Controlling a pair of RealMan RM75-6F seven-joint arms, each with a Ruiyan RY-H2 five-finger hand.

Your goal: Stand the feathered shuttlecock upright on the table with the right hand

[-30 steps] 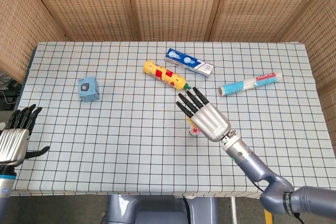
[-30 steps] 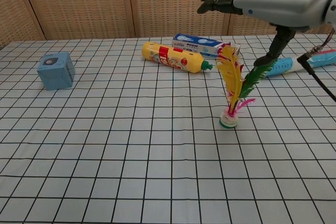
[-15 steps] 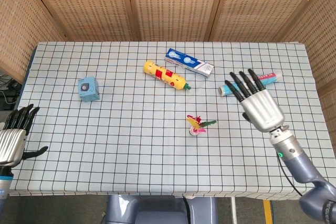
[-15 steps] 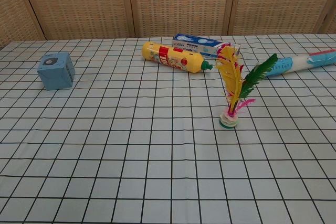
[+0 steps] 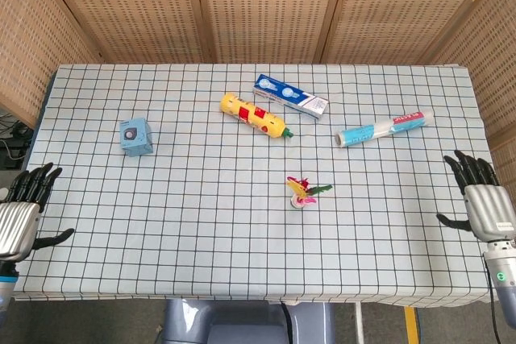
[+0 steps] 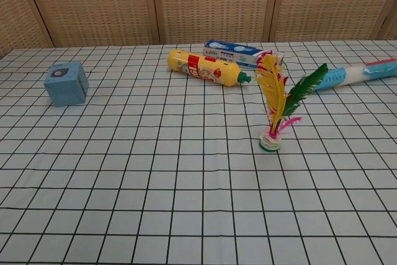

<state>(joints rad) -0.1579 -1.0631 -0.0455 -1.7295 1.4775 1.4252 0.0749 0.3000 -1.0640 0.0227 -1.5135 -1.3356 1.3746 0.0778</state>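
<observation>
The feathered shuttlecock stands upright on its round base near the middle of the checked table, with yellow, green and pink feathers pointing up. Nothing touches it. My right hand hangs at the table's right edge, far from the shuttlecock, fingers spread and empty. At the left edge my left hand is open and empty too. Neither hand shows in the chest view.
A yellow bottle and a blue toothpaste box lie behind the shuttlecock. To the right lies a rolled tube. A blue cube sits at the left.
My right hand has drawn back from above the shuttlecock to the table's right edge. The shuttlecock has stayed upright in place. The left hand has barely moved.
</observation>
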